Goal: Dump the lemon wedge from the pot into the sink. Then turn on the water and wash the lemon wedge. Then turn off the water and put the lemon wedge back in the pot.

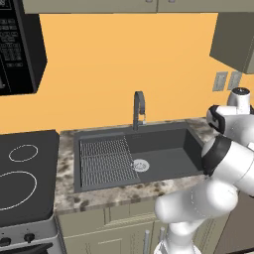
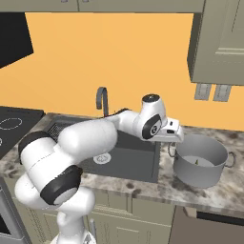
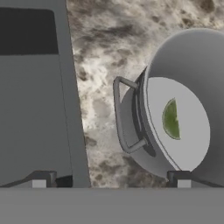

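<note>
The sink (image 2: pixel 138 164) is being shown at centre left of the right base view, sunk into the mottled counter (image 2: pixel 209 195), with its wire grid (image 1: pixel 105 161) and silver drain (image 1: pixel 140 165) lying in the middle of the left base view below the arched faucet (image 1: pixel 139 106); no stream is being seen at the spout. The pot (image 2: pixel 200 164) is being kept upright on the counter at centre right of the right base view, just beside the sink's edge, which is judged a convenient stand for tipping it over the basin. The gripper (image 3: pixel 111 180) is being held above the strip of counter between sink and pot, its fingers (image 3: pixel 181 178) being spread wide and closed on nothing. In the hand view the pot's side handle (image 3: pixel 124 116) is being seen at centre, turned toward the sink and lying between the two finger tips, a little above them; this is judged an approach to the handle. The lemon wedge (image 3: pixel 171 119) is being seen at centre right of that view, resting on the pot's floor, apart from the fingers, so the dumping is not yet done.
</note>
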{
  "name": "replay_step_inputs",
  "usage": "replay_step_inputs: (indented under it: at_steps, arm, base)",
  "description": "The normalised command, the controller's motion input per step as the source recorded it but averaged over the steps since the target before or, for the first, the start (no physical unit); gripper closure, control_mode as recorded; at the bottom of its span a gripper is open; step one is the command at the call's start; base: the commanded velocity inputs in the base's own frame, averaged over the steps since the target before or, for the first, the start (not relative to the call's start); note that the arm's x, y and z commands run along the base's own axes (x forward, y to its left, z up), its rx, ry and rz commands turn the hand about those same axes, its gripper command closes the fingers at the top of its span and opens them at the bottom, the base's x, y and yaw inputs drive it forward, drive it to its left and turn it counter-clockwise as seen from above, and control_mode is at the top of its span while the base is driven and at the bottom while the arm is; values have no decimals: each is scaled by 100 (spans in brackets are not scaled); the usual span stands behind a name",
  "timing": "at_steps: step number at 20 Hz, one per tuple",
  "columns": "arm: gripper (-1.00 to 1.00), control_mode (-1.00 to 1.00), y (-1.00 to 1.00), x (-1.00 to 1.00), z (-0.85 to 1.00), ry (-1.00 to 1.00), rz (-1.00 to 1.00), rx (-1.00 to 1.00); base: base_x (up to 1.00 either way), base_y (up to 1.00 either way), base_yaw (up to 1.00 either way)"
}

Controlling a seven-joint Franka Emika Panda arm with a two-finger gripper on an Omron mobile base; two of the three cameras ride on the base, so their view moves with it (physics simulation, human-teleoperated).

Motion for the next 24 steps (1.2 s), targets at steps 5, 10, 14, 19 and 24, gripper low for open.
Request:
replay_step_inputs:
  at_steps: [5, 10, 14, 19, 24]
  arm:
    - [-100, -100, -20, 17, -11, 0, 0, 0]
    - [-100, -100, -14, 17, -17, 1, 0, 0]
    - [-100, -100, -12, 15, -16, 1, 0, 0]
    - [-100, -100, -17, 5, -11, 0, 0, 0]
    - [-100, -100, -20, 0, -14, 0, 0, 0]
  base:
    - [0, 0, 0]
    - [0, 0, 0]
    - [0, 0, 0]
    - [0, 0, 0]
    - [0, 0, 0]
